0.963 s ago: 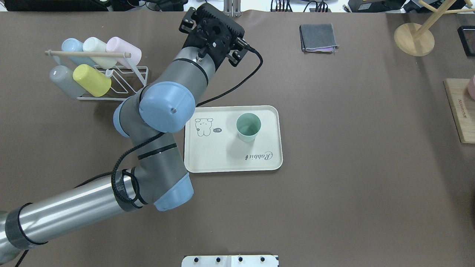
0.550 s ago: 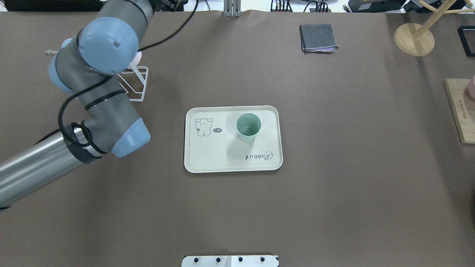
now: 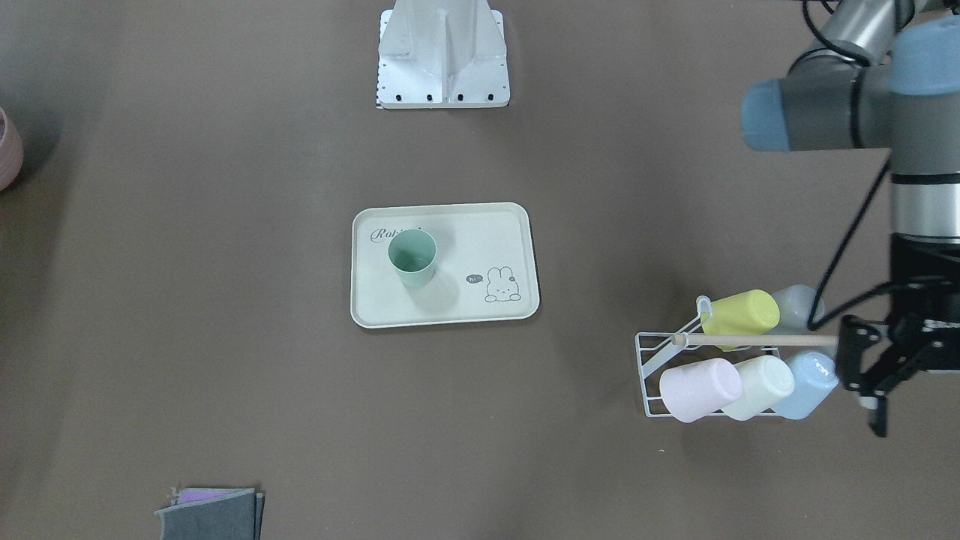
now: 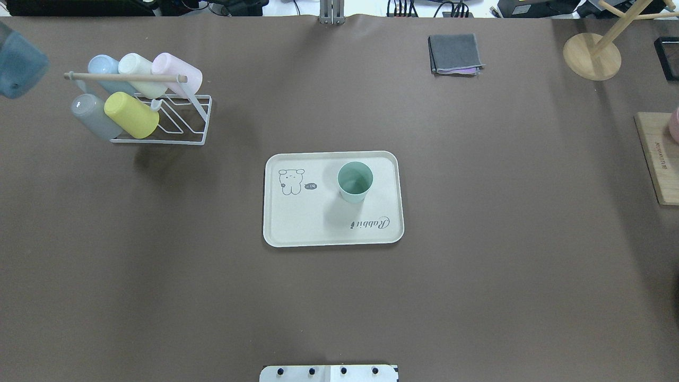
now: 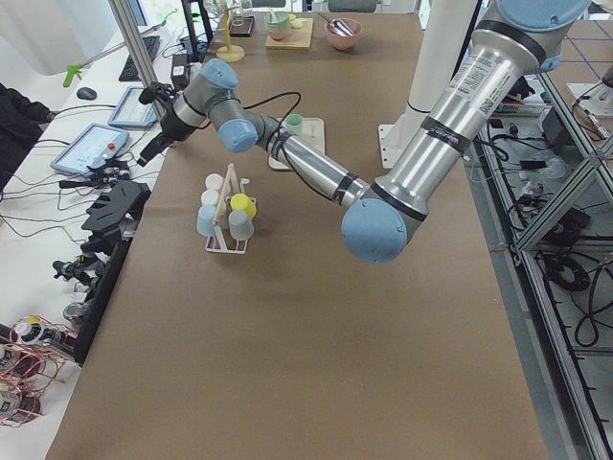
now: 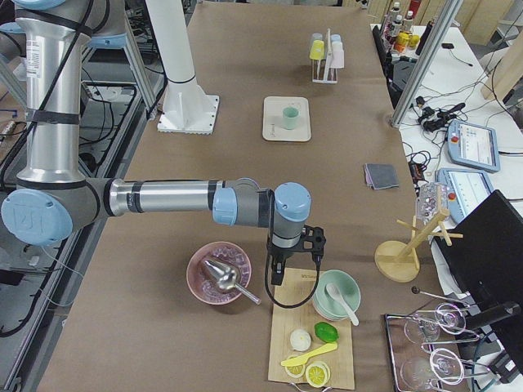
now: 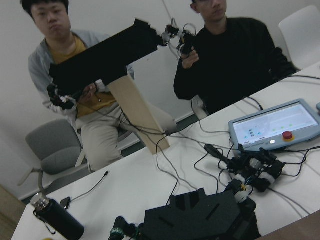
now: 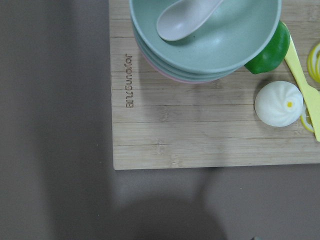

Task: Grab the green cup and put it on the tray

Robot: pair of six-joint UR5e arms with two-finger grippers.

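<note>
The green cup [image 4: 355,181] stands upright and empty on the cream tray [image 4: 297,228], in its right half, above the "Rabbit" script. It also shows in the front-facing view [image 3: 412,257] on the tray [image 3: 450,311]. My left gripper [image 3: 862,397] is far from the tray, beyond the cup rack at the table's left end, with its fingers spread and nothing in them. In the overhead view only a blurred blue joint [image 4: 18,61] of the left arm shows. My right gripper [image 6: 278,273] hangs over the wooden board's edge at the far right; its fingers are spread.
A white wire rack [image 4: 175,119] holds several cups, one yellow-green [image 4: 131,114]. A folded grey cloth [image 4: 455,54] and a wooden stand [image 4: 591,55] lie at the back. The wooden board [image 8: 200,130] carries stacked bowls [image 8: 210,45] and food.
The left arm has swung from beside the tray out to the left, past the rack and nearly out of the overhead view. The green cup has stayed put on the tray.
</note>
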